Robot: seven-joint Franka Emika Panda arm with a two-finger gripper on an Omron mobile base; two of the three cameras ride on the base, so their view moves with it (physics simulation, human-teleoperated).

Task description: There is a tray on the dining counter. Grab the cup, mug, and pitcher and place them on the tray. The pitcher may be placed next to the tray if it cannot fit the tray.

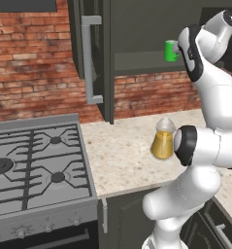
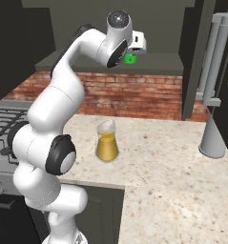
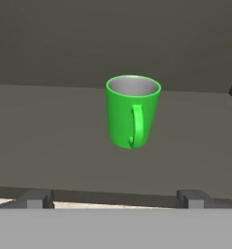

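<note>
- Reaching my hand (image 3: 110,197), fingers spread wide and empty, toward the mug (image 3: 132,111) standing upright on a dark shelf (image 3: 49,131).
- Risking a knock: the handle is facing me, so one finger could be catching it and tipping the mug.
- Leaving the pitcher (image 2: 107,141) on the worktop (image 2: 172,176) below.

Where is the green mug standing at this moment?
The green mug stands upright on the dark shelf inside the open wall cabinet, above the counter with the pitcher, straight before the open claw.

Gas stove (image 1: 37,165) beside counter; grey vessel (image 2: 212,139) upright.
</note>
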